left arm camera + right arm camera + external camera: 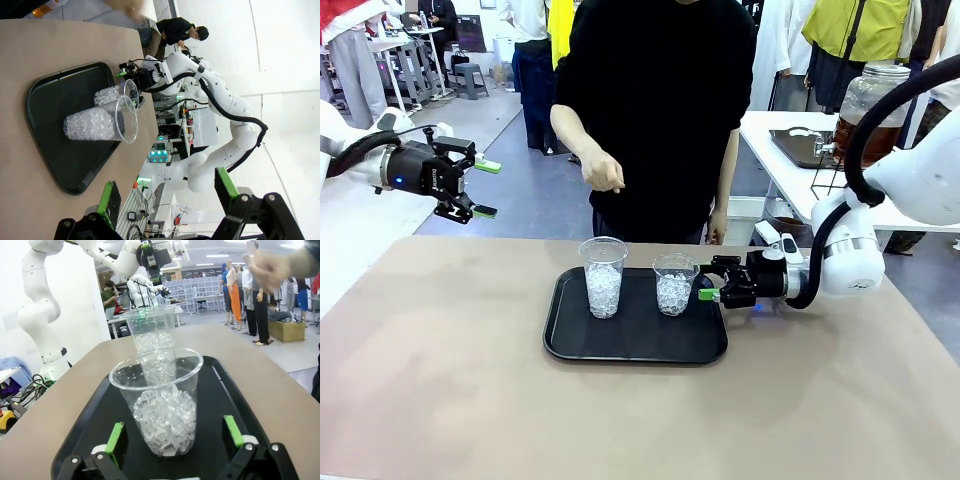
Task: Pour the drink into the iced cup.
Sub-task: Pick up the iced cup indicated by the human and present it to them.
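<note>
Two clear plastic cups holding ice stand on a black tray: a taller cup on the left and a shorter cup on the right. My right gripper is low at the shorter cup's right side and open. In the right wrist view its green pads flank that cup without touching it, and the taller cup stands behind. My left gripper hangs open and empty, high at the far left. The amber drink sits in a glass dispenser jar on a white table at the back right.
A person in black stands at the table's far edge, one hand hovering above and behind the taller cup. In the left wrist view the tray and both cups lie sideways, with bare brown tabletop around the tray.
</note>
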Robot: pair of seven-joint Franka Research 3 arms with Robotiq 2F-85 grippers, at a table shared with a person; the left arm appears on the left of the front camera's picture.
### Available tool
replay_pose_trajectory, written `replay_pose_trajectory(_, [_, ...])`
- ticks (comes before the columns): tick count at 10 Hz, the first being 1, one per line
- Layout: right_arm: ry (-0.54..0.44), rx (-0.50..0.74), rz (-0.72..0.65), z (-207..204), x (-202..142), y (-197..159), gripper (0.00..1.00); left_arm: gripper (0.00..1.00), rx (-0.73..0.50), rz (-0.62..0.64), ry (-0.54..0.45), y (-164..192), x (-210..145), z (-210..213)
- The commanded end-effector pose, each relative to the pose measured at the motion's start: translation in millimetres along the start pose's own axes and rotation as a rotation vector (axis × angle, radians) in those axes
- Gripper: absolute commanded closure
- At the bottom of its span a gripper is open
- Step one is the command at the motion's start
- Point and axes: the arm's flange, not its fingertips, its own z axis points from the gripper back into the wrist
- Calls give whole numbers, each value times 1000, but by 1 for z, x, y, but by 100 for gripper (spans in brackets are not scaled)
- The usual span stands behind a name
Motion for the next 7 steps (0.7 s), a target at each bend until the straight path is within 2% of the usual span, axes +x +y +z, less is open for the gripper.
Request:
replay_pose_trajectory(1, [7,-4,-9,-15,3,-8,0,0,2,3,-4,-2,0,1])
replay_pose_trajectory(7, [16,44,-36,-29,5,-4,0,0,2,3,-4,-2,0,1])
